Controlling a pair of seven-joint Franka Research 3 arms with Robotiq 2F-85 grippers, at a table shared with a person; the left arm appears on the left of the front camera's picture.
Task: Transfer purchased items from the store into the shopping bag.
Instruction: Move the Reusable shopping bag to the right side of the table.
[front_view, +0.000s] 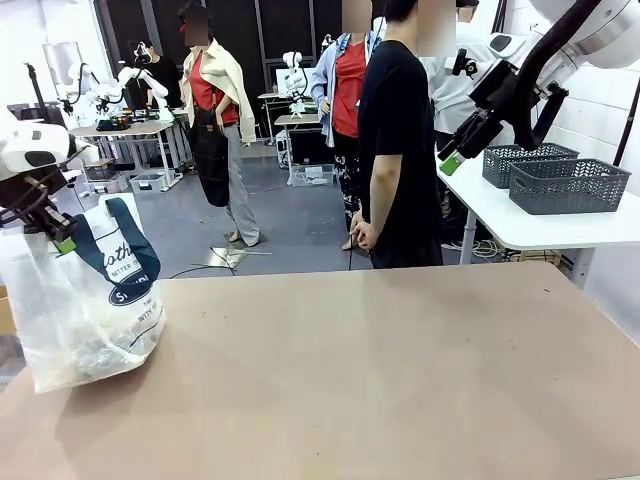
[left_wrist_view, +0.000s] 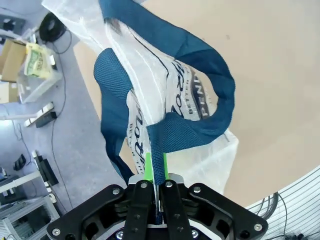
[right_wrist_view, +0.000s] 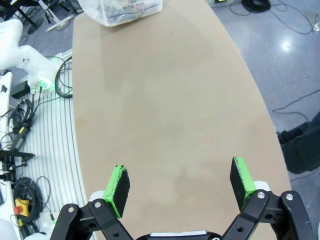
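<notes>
The left gripper (left_wrist_view: 156, 170) is pinched tight on a navy strap handle (left_wrist_view: 170, 137) of the shopping bag (front_view: 85, 300), holding its mouth up at the table's (front_view: 380, 370) left edge, so the bag hangs directly below those fingers while the right gripper (right_wrist_view: 180, 182), jaws spread wide and empty, hovers high over the right side, well apart from it. The right wrist view looks down on dark and tan purchased items (right_wrist_view: 122, 9) inside the bag's translucent base at the table's far end, which the left wrist view hides behind strap and logo; the front view adds grey lattice baskets (front_view: 568, 185) on a side table beyond the right arm, the nearer one to them
</notes>
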